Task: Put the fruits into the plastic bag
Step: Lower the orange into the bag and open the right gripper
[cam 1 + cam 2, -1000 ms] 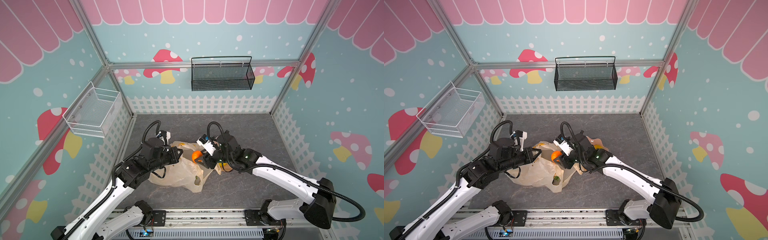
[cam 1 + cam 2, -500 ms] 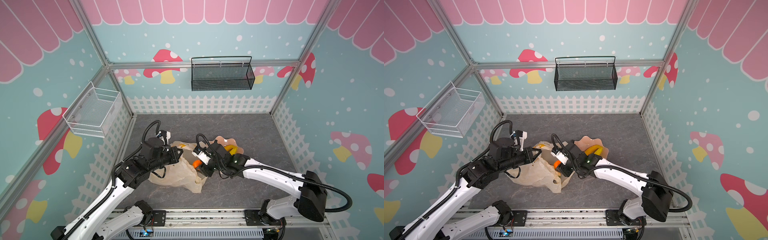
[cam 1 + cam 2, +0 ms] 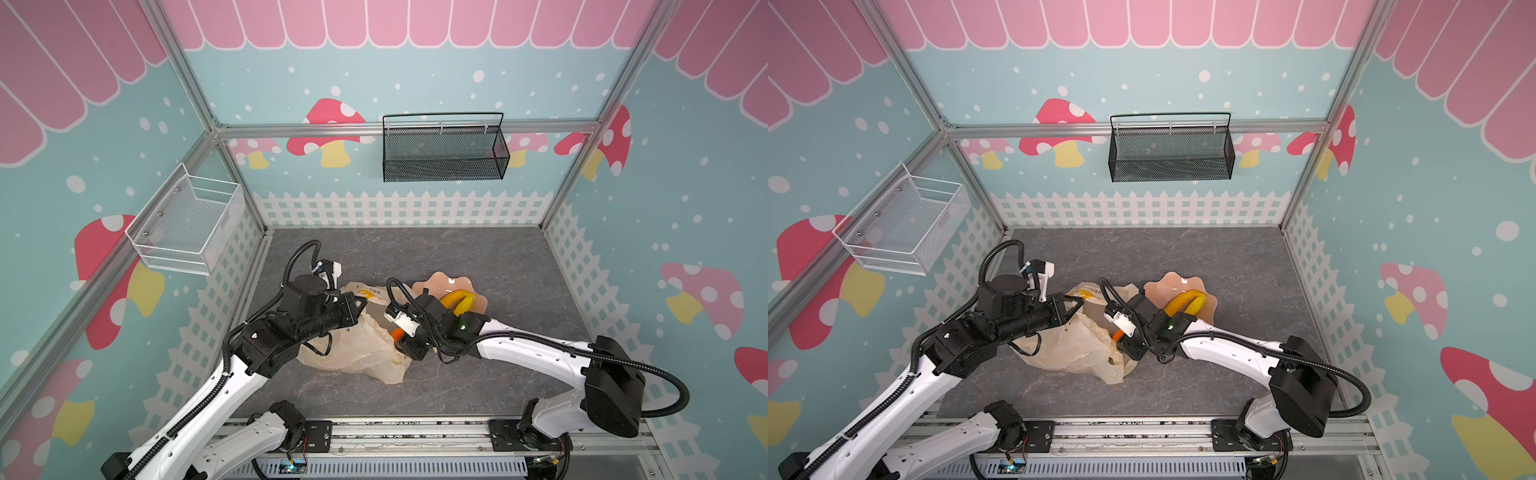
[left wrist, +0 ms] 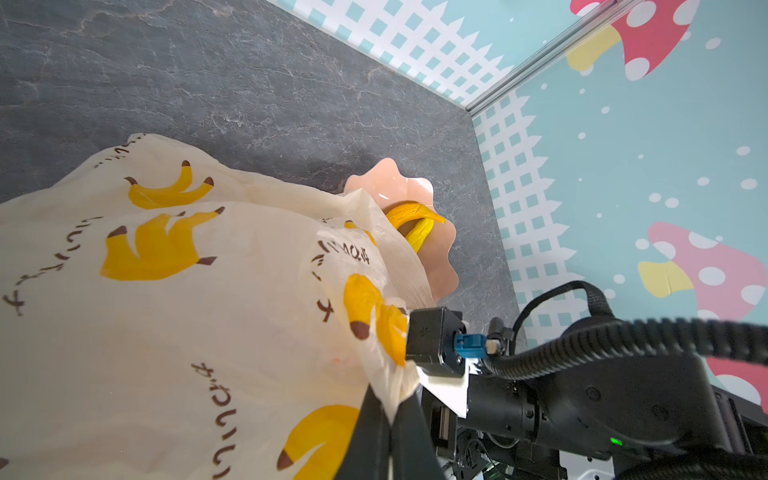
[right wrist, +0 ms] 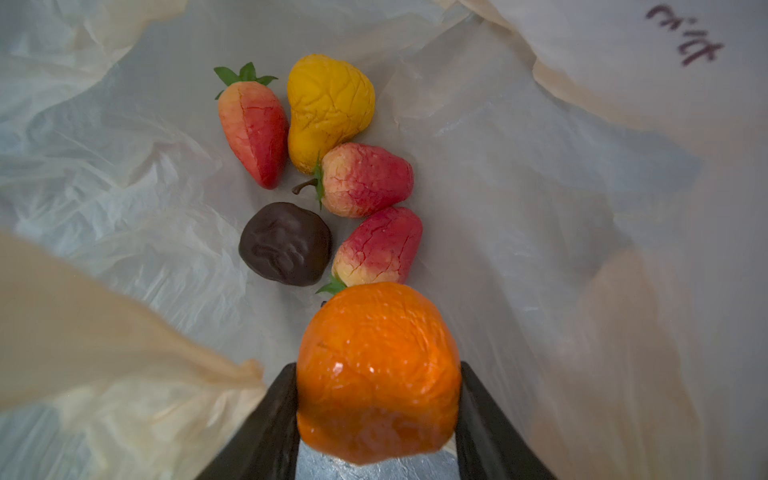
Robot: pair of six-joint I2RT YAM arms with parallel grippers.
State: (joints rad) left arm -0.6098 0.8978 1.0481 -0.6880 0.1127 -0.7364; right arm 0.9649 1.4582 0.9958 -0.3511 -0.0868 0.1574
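The plastic bag (image 3: pixel 357 345) lies crumpled on the grey floor, and my left gripper (image 4: pixel 390 411) is shut on its rim, holding the mouth up. My right gripper (image 5: pixel 378 368) reaches into that mouth, shut on an orange (image 5: pixel 376 332); a sliver of the orange (image 3: pixel 397 333) shows in a top view. Deeper inside the bag lie three strawberries (image 5: pixel 365 178), a yellow fruit (image 5: pixel 328 108) and a dark brown piece (image 5: pixel 284 243). Yellow bananas (image 3: pixel 457 299) rest on the pink wavy plate (image 3: pixel 436 280) just behind the right wrist.
A black mesh basket (image 3: pixel 444 153) hangs on the back wall and a white wire basket (image 3: pixel 187 224) on the left wall. White fence-printed walls enclose the floor, and the arms' rail (image 3: pixel 395 432) runs along the front.
My right gripper has carried the orange down into the bag's mouth, uncovering the plate with the bananas. The left gripper has kept its hold on the bag.
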